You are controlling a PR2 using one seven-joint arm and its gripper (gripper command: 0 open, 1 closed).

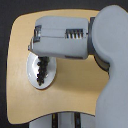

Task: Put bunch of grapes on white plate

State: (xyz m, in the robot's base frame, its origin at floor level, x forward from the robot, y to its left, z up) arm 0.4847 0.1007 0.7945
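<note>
Dark purple bunch of grapes (42,70) already lies on the oval glossy white plate (33,80) near the light wooden table (20,40) edge; grey gripper (34,46) overhead, claw state unreadable

Your surface (75,97): light wood top, rounded corners, dark floor around it. White plate (35,80) sits directly on it, toward exterior view's left, well inside edge. Bunch of grapes (42,70) lies on plate, not on wood. Grey arm hides much of far side and right from you.
</note>
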